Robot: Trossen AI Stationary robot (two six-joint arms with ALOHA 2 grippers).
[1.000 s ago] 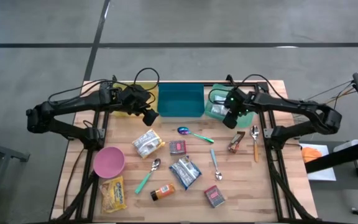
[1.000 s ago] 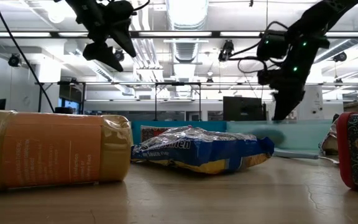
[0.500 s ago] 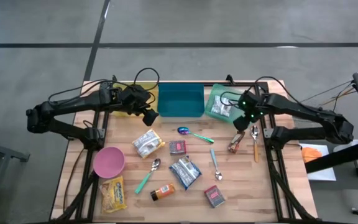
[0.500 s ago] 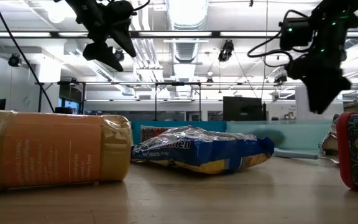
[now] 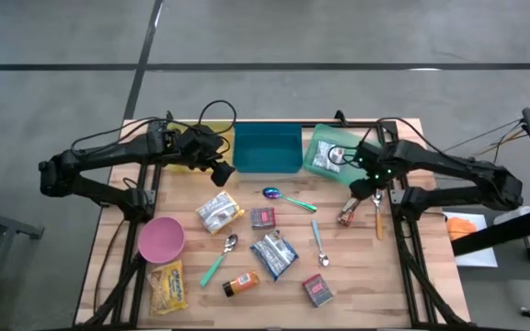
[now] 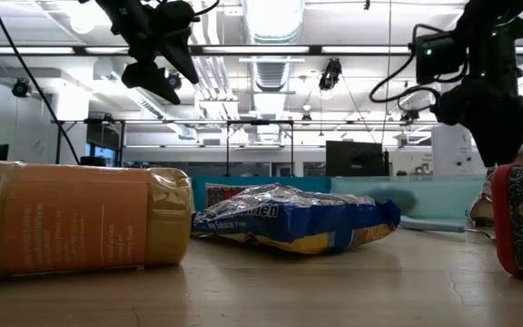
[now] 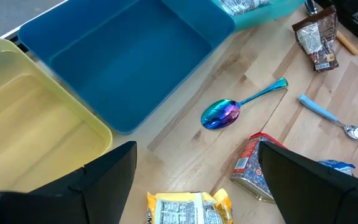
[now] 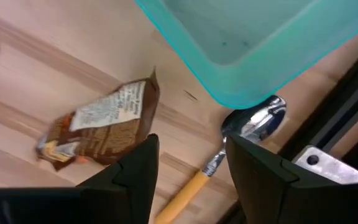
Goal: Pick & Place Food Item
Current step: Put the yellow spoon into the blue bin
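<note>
A brown food packet (image 5: pixel 349 211) (image 8: pixel 101 127) lies flat on the wooden table, beside an orange-handled spoon (image 5: pixel 377 208) (image 8: pixel 229 146). My right gripper (image 5: pixel 364 187) (image 8: pixel 191 140) hangs just above them, pointing down, open, with nothing between its fingers. The green bin (image 5: pixel 313 138) (image 8: pixel 260 43) at the back right holds a silver packet (image 5: pixel 325 161). My left gripper (image 5: pixel 221 173) (image 7: pixel 196 144) waits open in the air in front of the yellow bin (image 7: pixel 30 118) and blue bin (image 5: pixel 267 147).
Across the table lie a silver-yellow packet (image 5: pixel 219 211), a blue-silver packet (image 5: pixel 274 255), a yellow bag (image 5: pixel 168 285), an orange bottle (image 5: pixel 240 284), two red tins (image 5: pixel 263 217) (image 5: pixel 317 290), a pink bowl (image 5: pixel 161 239) and other spoons (image 5: pixel 283 195) (image 5: pixel 318 241).
My right gripper has swung from over the green bin toward the table's right edge, risen a little, and rolled and tipped until it points down over the brown packet and the orange-handled spoon. The silver packet in the green bin now shows uncovered.
</note>
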